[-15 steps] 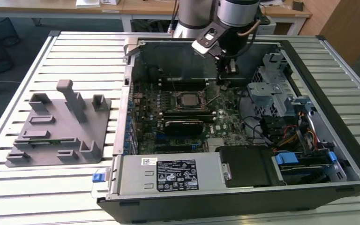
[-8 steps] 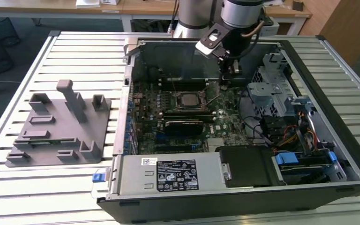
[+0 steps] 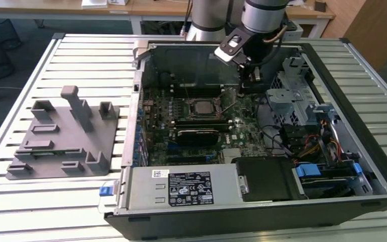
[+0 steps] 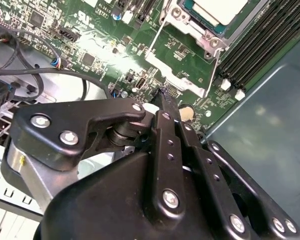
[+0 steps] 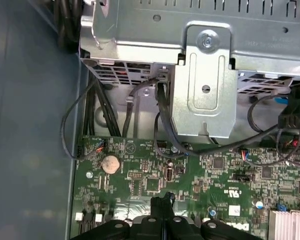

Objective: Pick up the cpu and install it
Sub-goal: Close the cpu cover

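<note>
Nearest in the exterior view, at 6 o'clock, one slatted metal table [image 3: 59,212] carries one open computer case [image 3: 247,222]. One grey power supply [image 3: 180,186] lies along the case's near edge. At 9 o'clock of the case, apart from it, stands one grey plastic fixture tray [image 3: 59,146] with several upright posts.

Further in, one green motherboard [image 3: 244,115] covers the case floor. There is one cpu [image 3: 202,107]; it lies flat in the silver-framed socket near the middle of the board, pale metal top upward. The second wrist view also shows the cpu [image 4: 220,7], ringed by the socket's metal frame.

At about 1 o'clock from the cpu, and apart from it, the one gripper [image 3: 251,79] reaches down into the case beside the silver drive cage [image 3: 291,96]. In both wrist views the gripper [image 4: 162,96] [image 5: 162,200] has its two black fingers pressed together with nothing between them. The tips are over the board near one round coin cell [image 5: 110,164]. I cannot tell whether they touch the board.

Farthest, at 12 o'clock, the one arm [image 3: 264,15] rises out of the case.
</note>
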You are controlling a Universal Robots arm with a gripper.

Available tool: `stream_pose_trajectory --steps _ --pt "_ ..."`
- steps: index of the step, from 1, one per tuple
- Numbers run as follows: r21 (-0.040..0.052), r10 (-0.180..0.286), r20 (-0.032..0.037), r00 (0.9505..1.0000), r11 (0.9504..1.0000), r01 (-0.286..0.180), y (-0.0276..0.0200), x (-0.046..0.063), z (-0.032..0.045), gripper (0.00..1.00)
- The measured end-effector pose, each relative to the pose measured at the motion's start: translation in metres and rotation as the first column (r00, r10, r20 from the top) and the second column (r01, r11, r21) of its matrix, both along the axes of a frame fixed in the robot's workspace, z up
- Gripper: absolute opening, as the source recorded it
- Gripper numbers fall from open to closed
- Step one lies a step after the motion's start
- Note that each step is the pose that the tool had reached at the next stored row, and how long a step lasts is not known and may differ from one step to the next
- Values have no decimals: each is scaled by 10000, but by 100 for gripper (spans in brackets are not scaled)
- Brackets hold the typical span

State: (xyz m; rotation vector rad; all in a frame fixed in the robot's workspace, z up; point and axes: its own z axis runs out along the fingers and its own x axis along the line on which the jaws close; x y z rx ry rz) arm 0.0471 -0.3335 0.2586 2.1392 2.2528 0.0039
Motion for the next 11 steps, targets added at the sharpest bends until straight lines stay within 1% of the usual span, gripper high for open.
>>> stream_pose_trajectory --steps 5,11 --pt "1 0 -2 10000 10000 0 3 30 -66 11" --pt "0 0 -2 10000 10000 0 5 32 -157 11"
